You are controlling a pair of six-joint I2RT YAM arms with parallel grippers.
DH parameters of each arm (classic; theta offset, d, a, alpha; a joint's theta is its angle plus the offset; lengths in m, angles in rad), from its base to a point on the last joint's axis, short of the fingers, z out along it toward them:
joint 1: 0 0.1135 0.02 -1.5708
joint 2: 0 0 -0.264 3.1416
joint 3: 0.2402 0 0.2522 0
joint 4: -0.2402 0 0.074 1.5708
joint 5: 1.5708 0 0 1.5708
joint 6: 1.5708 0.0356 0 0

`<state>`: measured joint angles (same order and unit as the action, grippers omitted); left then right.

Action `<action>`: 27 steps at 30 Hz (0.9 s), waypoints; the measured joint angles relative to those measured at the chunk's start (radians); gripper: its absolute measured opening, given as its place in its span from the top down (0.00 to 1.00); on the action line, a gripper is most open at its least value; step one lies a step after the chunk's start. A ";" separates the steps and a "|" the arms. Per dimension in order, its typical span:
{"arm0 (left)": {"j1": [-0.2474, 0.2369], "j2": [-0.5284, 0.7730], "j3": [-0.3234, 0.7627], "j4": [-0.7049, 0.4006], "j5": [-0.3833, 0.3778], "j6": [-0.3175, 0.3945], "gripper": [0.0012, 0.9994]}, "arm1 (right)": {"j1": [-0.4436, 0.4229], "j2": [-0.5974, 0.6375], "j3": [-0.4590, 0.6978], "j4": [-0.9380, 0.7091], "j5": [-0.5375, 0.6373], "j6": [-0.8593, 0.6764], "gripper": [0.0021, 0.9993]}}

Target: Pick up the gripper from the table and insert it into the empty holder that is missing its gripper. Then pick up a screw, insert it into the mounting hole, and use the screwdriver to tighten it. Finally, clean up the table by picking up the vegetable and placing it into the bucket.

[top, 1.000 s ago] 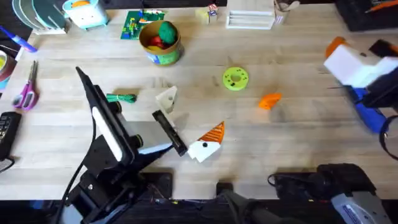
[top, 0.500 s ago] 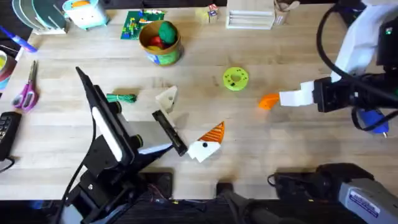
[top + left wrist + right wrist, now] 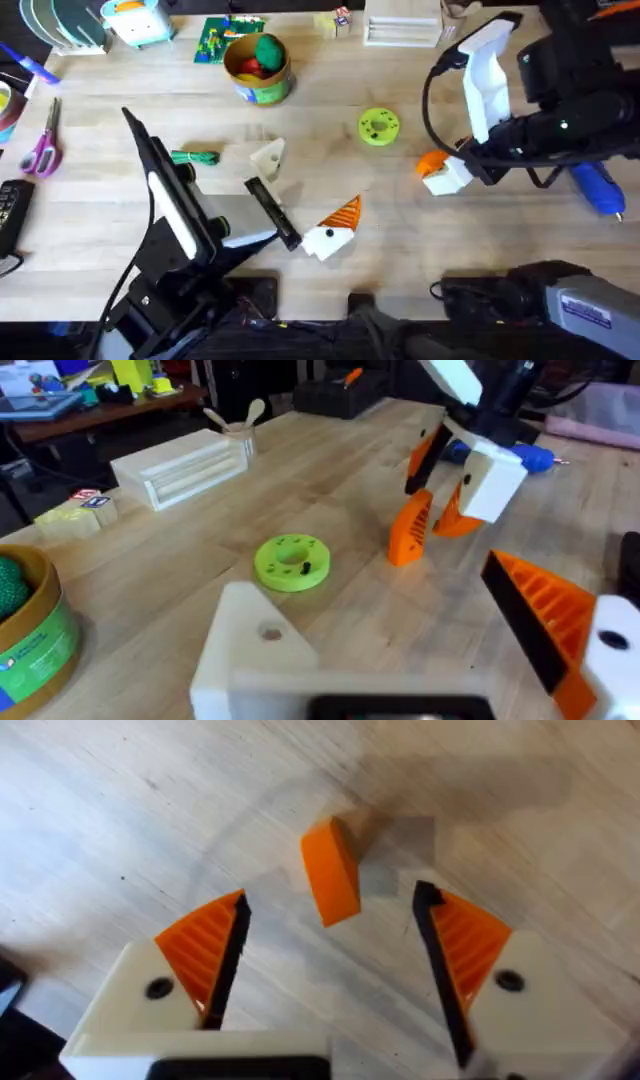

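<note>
A small loose orange wedge lies on the table right of centre. My right gripper (image 3: 438, 174) hangs open directly over it. In the right wrist view the wedge (image 3: 330, 870) sits between the two orange pads (image 3: 205, 950) without touching either. My left gripper (image 3: 305, 192) rests open at mid-table. One of its fingers is the holder (image 3: 268, 156), a bare white block; the other (image 3: 338, 228) carries an orange wedge. The blue screwdriver (image 3: 598, 188) lies at the far right, the dark-green vegetable (image 3: 195, 157) at the left, and the bucket (image 3: 258, 68) at the back. I cannot make out a screw.
A lime-green disc (image 3: 378, 127) lies behind the wedge, with a small dark piece on it. Scissors (image 3: 42, 150) lie at the far left. Toy blocks and a white rack (image 3: 402, 32) line the back edge. The bucket holds a green ball.
My right arm has swung in from the right edge and come down over the orange wedge, fingers open around it. The left arm has not moved.
</note>
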<state>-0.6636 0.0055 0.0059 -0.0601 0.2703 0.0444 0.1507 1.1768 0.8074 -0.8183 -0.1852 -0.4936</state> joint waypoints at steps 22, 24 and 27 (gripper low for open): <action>0.000 0.000 0.000 0.000 0.000 0.000 0.01 | 0.003 0.042 0.008 0.044 0.000 -0.109 0.99; 0.000 0.000 0.000 0.000 0.000 0.000 0.01 | 0.003 0.013 0.022 0.009 0.000 -0.094 0.99; 0.000 0.000 0.000 0.000 0.000 0.000 0.01 | 0.002 -0.062 0.070 -0.024 -0.027 -0.007 0.99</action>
<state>-0.6636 0.0055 0.0059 -0.0601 0.2707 0.0444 0.1532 1.1144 0.8775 -0.8422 -0.2121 -0.5003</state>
